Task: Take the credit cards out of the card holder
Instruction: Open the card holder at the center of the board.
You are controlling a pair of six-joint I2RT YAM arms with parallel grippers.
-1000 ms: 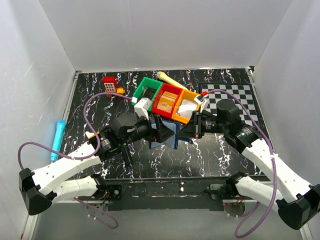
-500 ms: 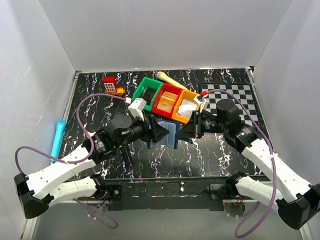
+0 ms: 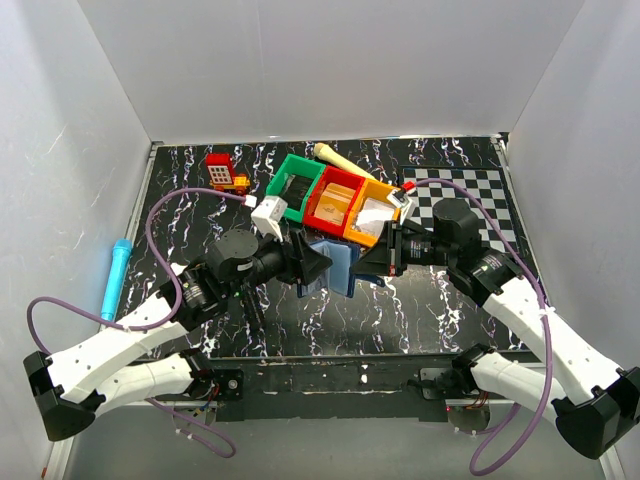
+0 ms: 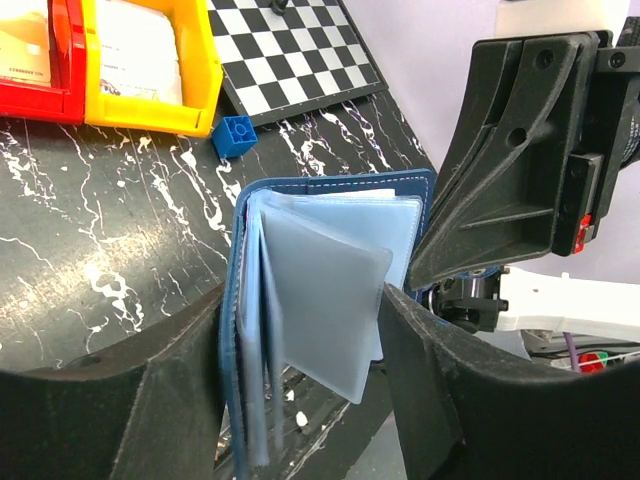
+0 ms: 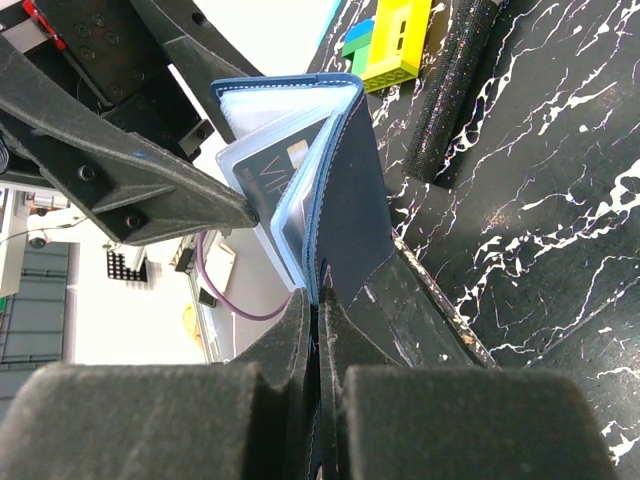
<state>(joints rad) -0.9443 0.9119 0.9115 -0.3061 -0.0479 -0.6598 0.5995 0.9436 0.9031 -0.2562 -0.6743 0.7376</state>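
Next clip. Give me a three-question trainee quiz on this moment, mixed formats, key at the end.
1. True or false: the right gripper is shut on the card holder's cover.
2. Fill in: the small blue block lies beside the ___ bin.
3. The left gripper's jaws stand: A) either side of the card holder, B) high above it, C) far to its left.
Key: 1 true; 2 yellow bin; 3 A.
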